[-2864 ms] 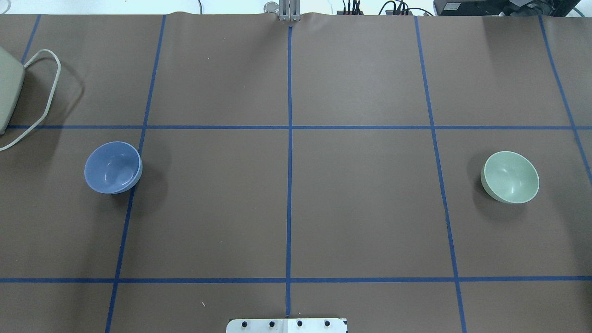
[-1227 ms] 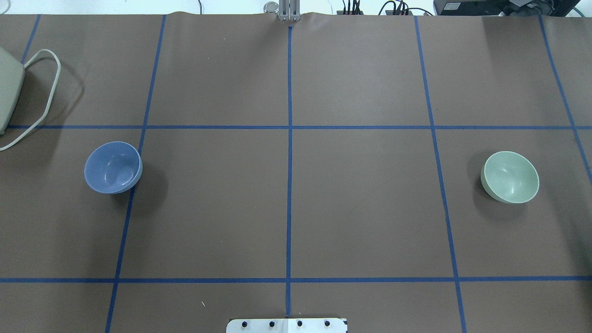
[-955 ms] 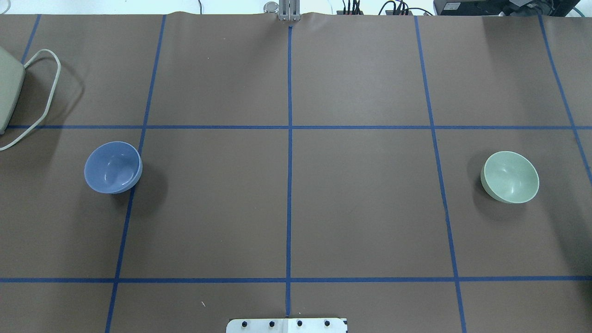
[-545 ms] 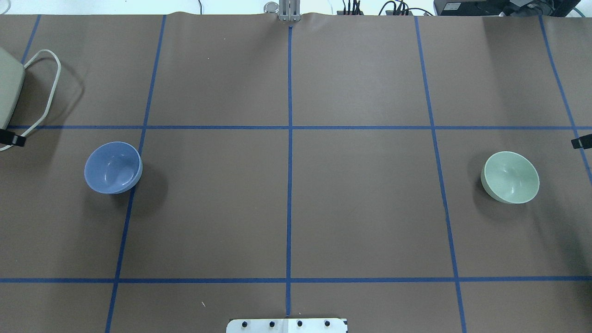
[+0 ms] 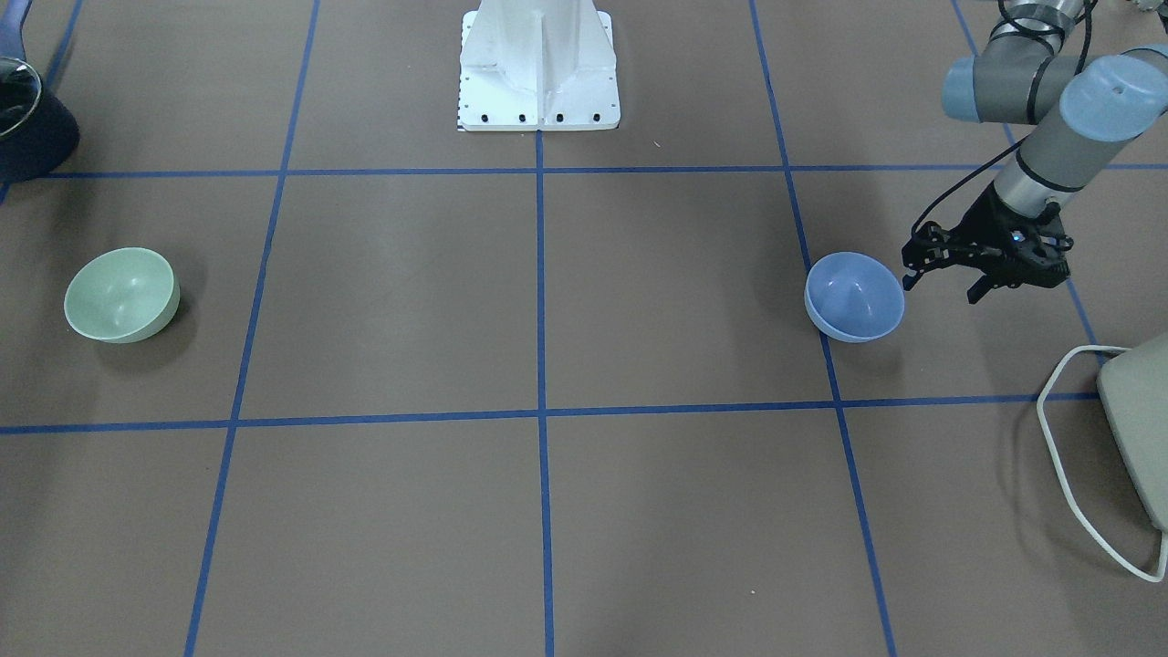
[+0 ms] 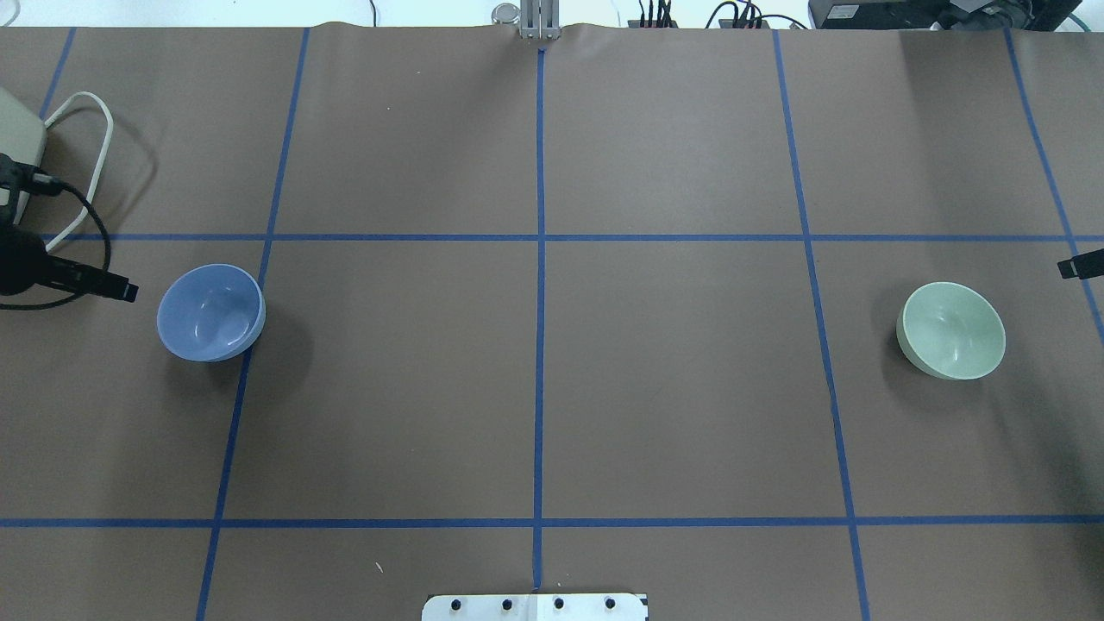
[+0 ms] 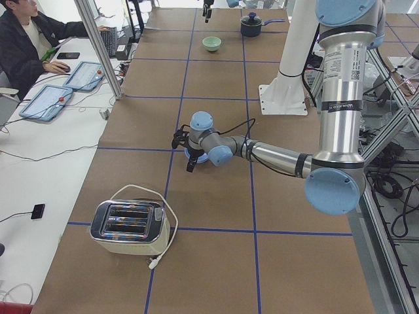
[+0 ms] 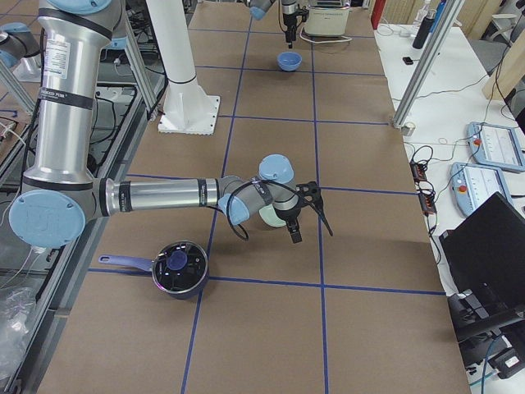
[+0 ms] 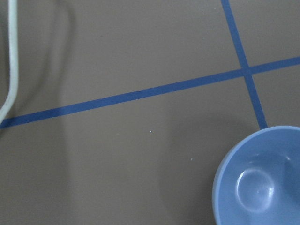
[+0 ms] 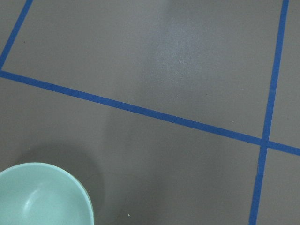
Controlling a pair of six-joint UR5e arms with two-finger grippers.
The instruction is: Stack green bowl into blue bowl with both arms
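— Where are the bowls?
— The small mint-green plastic bowl [image 6: 951, 330] stands at my right end of the brown desk [image 6: 673, 379], the periwinkle-blue plastic bowl [image 6: 210, 311] well apart, left.
— Tools?
— My left tool [image 5: 943, 285] hangs spread beside blue; my right tool [image 6: 1080, 268], I cannot tell (only a tip shows). Green looks light, stiff, slick: I'd pinch its rim.

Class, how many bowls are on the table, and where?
2. The blue bowl sits on the robot's left side, the green bowl on its right; none appears hidden.
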